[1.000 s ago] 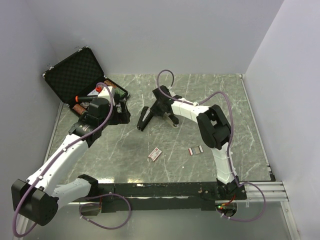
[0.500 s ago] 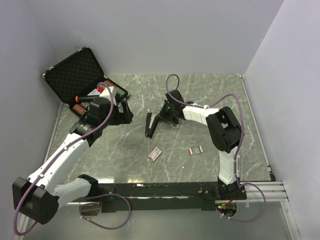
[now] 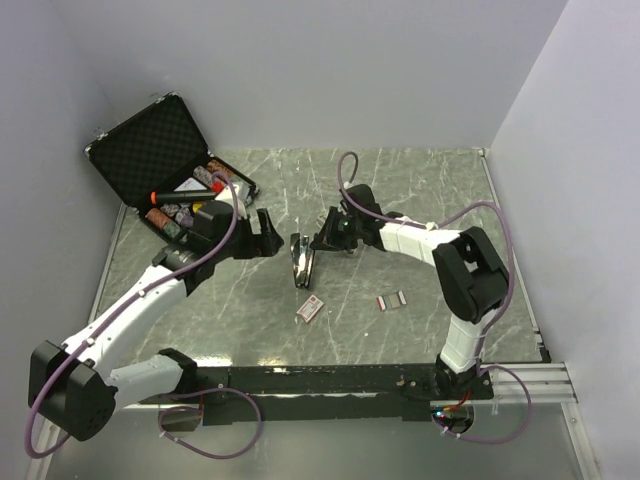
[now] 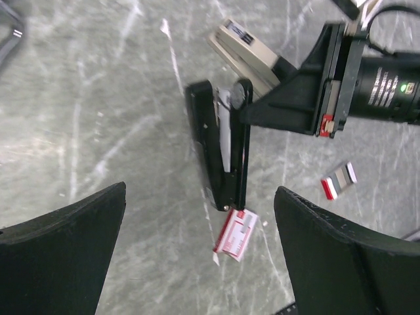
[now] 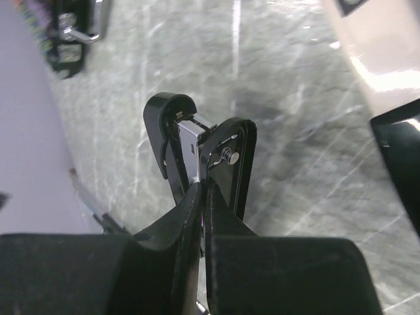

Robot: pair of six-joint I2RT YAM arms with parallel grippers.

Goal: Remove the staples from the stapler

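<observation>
The black stapler (image 3: 301, 262) hangs hinged open over the middle of the marble table, its silver magazine (image 5: 190, 134) showing. I cannot tell whether staples are in it. My right gripper (image 3: 325, 240) is shut on a thin edge of the stapler (image 5: 226, 154), its fingertips (image 5: 203, 191) pressed together on it. My left gripper (image 3: 262, 235) is open just left of the stapler, nothing between its fingers. In the left wrist view the stapler (image 4: 220, 154) lies ahead of the wide-apart left gripper (image 4: 197, 262), with the right gripper (image 4: 252, 108) clamped on its top.
A small red and white box (image 3: 310, 310) lies just below the stapler's tip. A red, grey and white strip (image 3: 390, 299) lies further right. An open black case (image 3: 150, 150) with several items stands at the back left. Walls close the table on three sides.
My right gripper has carried the stapler nearer and a little right, turning it end-down toward the red and white box. My left gripper has moved right, away from the case and toward the stapler.
</observation>
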